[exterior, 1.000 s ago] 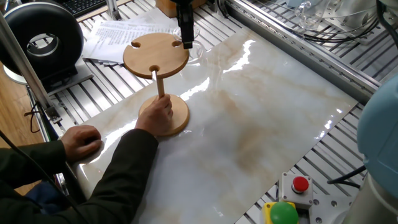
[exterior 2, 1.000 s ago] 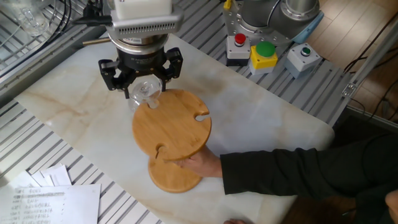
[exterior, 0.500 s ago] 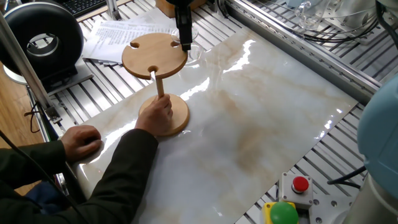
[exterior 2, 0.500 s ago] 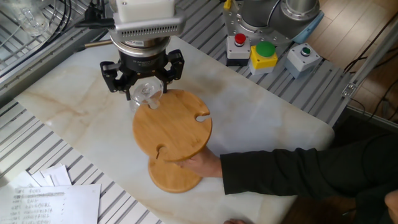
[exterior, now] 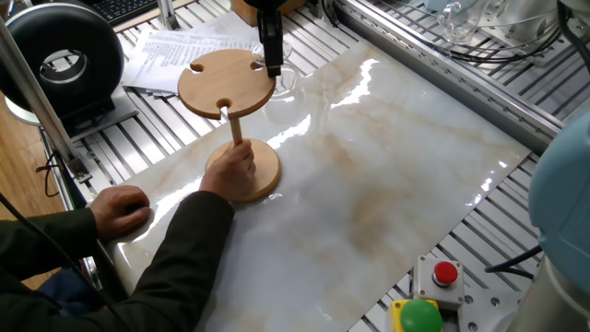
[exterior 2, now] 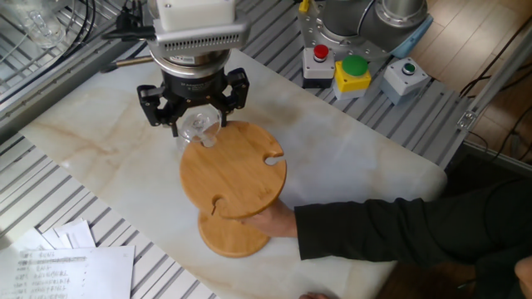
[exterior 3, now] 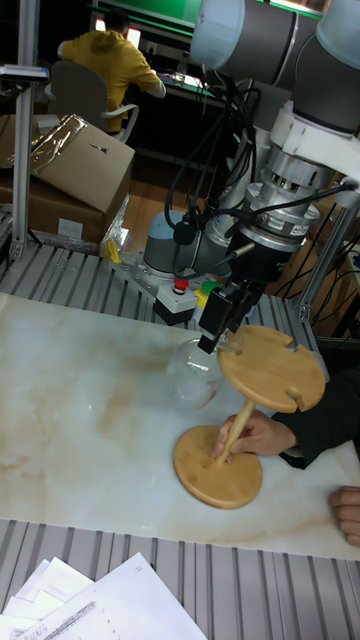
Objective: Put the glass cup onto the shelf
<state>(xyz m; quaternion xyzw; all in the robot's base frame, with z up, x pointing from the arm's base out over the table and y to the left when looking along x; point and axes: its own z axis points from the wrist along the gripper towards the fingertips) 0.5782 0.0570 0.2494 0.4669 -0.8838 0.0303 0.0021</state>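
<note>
The gripper (exterior 2: 193, 124) is closed on the glass cup (exterior 3: 196, 372). It holds the cup upside down by the foot and stem, so the round bowl hangs below. The cup sits right at the edge of the shelf (exterior 2: 233, 172), at one of the cut slots in the round wooden top. In the tall fixed view the bowl hangs just under the top and beside it, above the table.

To do this step well, I think the stem must go straight into the slot. The foot should end up above the wood and the bowl below it. The move should be slow and level, because glass can crack if it bumps the wood. The gripper should not let go until the foot rests on the top.

A person's hand (exterior: 232, 167) holds the thin post (exterior 3: 237, 428) down near the round base (exterior: 263, 171). That keeps the shelf from tipping when the cup pushes on it. The other hand (exterior: 120, 207) rests on the table.

The table top (exterior: 387, 175) is a shiny, pale stone sheet with brown swirls. It lies on silver metal rails. Some papers (exterior: 180, 46) lie behind the shelf. A box with a red button (exterior: 444, 274) and a green button (exterior: 419, 314) sits at one corner. In the room behind, there are cardboard boxes (exterior 3: 75, 160), and someone in a yellow top (exterior 3: 105, 62) sits at a desk.
</note>
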